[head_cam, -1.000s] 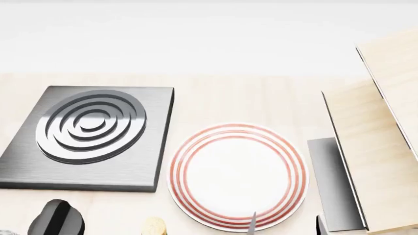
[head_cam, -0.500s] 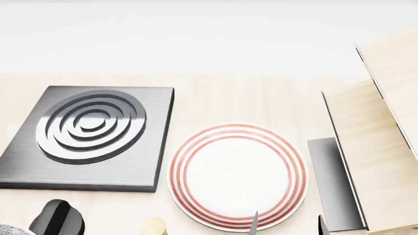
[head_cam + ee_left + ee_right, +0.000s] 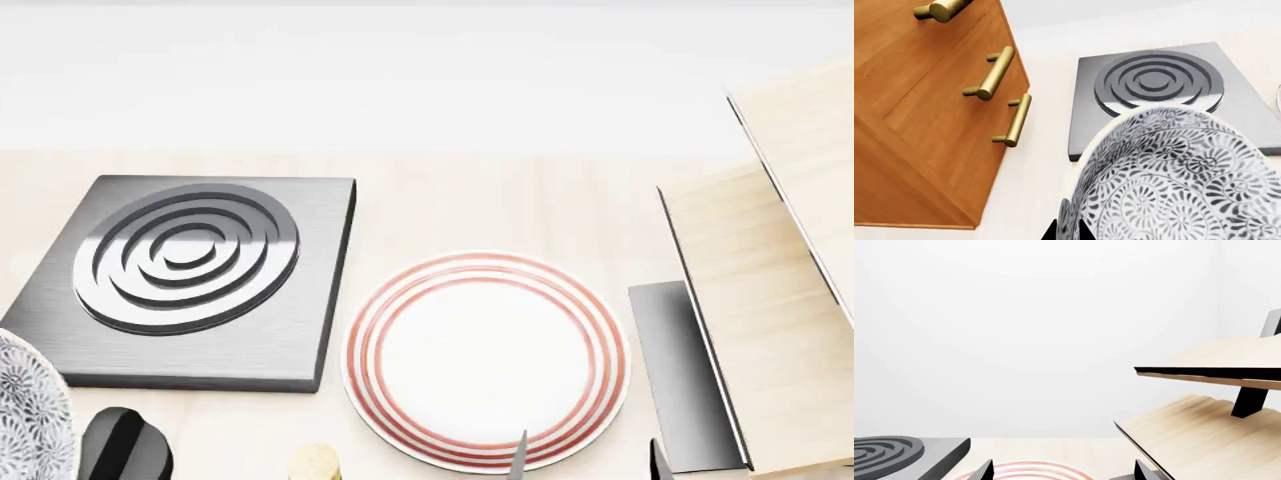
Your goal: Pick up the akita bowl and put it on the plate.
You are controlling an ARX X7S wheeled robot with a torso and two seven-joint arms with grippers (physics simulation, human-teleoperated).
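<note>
At the lower left edge of the head view, the akita bowl (image 3: pixel 30 415) rides in, its rim pinched in the left claw (image 3: pixel 1067 231), tilted above the desk (image 3: pixel 534 200). Next across sits the burner (image 3: pixel 187 275), then the plate (image 3: pixel 487 360) at lower centre, well apart from the bowl. Best play: carry it over the burner, level it, centre inside the red rings, then lower. At the right, the right claw (image 3: pixel 1062 471) hangs spread and empty by the plate's near rim.

bowl (image 3: pixel 1174 175): 1 | plate (image 3: pixel 487 360): 1 | burner (image 3: pixel 187 280): 1 | brass handles (image 3: pixel 991 75): 3, maybe more
</note>
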